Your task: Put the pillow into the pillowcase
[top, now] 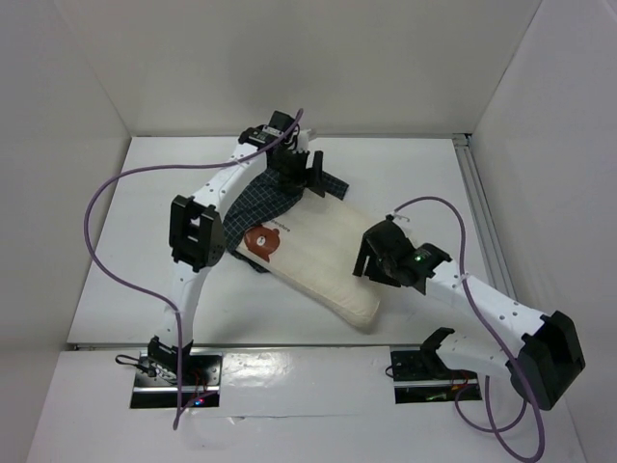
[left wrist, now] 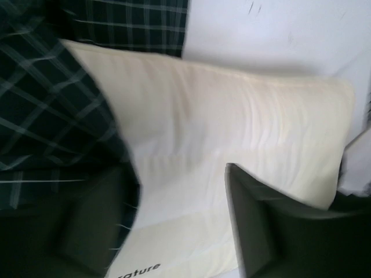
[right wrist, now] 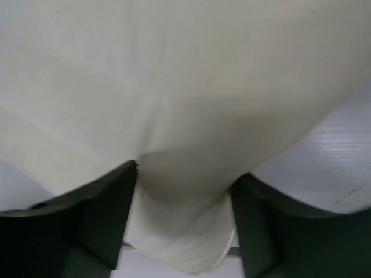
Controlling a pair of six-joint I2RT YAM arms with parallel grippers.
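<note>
Now, your left pincer (left wrist: 177, 185) stands wide open above the pillow (top: 323, 260), gripping nothing, with the checked pillowcase (top: 255, 201) bunched just beside it. Your right pincer (right wrist: 182, 174) is mostly open by the pillow's near corner. The pillow lies diagonally mid-desk (top: 424, 183), its far end touching the pillowcase.

Cream pillow (top: 328, 262) w/ reddish round mark (top: 262, 241); pillowcase (top: 258, 199) dark navy, white grid check.

Beneath me spreads a white table (top: 415, 183), boxed in by plain white walls (top: 289, 58) at the back and both sides. A metal rail (top: 479, 207) runs along its right edge.
</note>
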